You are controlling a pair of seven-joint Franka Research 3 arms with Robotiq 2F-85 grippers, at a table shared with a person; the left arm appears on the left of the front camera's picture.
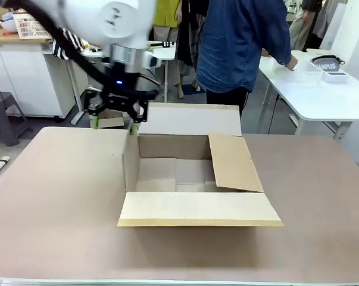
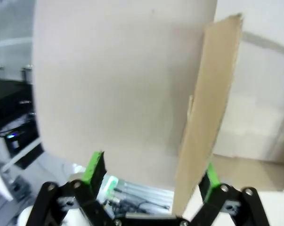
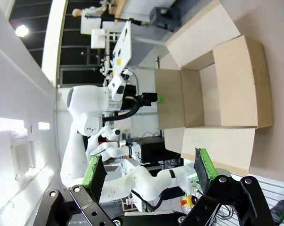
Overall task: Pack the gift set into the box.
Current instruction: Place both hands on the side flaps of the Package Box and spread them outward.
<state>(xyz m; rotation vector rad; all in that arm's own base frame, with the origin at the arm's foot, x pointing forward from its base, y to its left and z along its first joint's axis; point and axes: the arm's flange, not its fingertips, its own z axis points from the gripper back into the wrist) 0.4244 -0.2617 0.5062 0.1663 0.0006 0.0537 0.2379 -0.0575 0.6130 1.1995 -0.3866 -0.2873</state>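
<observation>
The box (image 1: 191, 208) stands open in the middle of the table, its near flap folded flat outward and its right flap leaning inward. My left gripper (image 1: 114, 124) hovers open at the box's far left corner. In the left wrist view, the upright left flap (image 2: 207, 94) passes edge-on between the fingers of my left gripper (image 2: 151, 176), close to one pad. High above the table, my right gripper (image 3: 149, 169) is open and holds nothing, with the box (image 3: 240, 80) far below it. The gift set (image 1: 327, 65), with its black lettered pouch, lies on the white side table at the far right.
A person in a blue shirt (image 1: 239, 42) stands behind the table, one hand (image 1: 289, 61) reaching over the white side table (image 1: 322, 98). The brown tabletop (image 1: 54, 196) is bare to the left, right and front of the box. A cabinet and a stool stand at the far left.
</observation>
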